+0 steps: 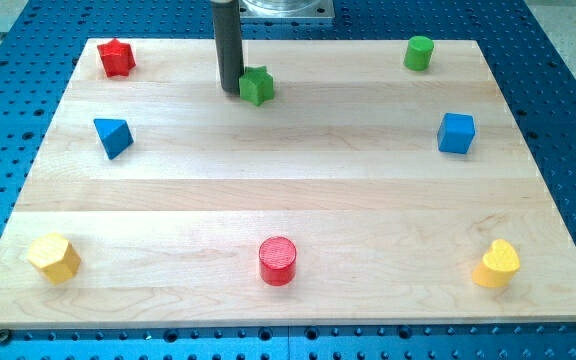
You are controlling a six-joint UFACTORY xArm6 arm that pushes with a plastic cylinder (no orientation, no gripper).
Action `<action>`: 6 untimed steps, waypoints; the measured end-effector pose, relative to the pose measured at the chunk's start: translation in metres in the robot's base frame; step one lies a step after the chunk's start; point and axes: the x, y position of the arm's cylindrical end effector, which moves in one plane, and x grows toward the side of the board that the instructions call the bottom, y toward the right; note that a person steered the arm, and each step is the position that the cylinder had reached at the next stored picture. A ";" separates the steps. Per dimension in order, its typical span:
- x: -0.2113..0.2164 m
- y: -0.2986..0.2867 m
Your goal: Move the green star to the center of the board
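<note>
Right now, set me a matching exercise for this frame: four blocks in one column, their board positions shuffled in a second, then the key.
Blocks:
1. green star
2. red cylinder
3. blue cube
4. red star

Places:
A. the view's right edge, upper half
B. the view's top-left corner
C. beside my tip, near the view's top
D. the view's bottom, middle

Pairs: 1-C, 2-D, 3-A, 4-B
</note>
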 end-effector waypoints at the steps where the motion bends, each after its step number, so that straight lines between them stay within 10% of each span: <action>1: -0.050 0.011; 2: -0.073 0.036; 4: 0.068 0.008; 6: 0.029 -0.009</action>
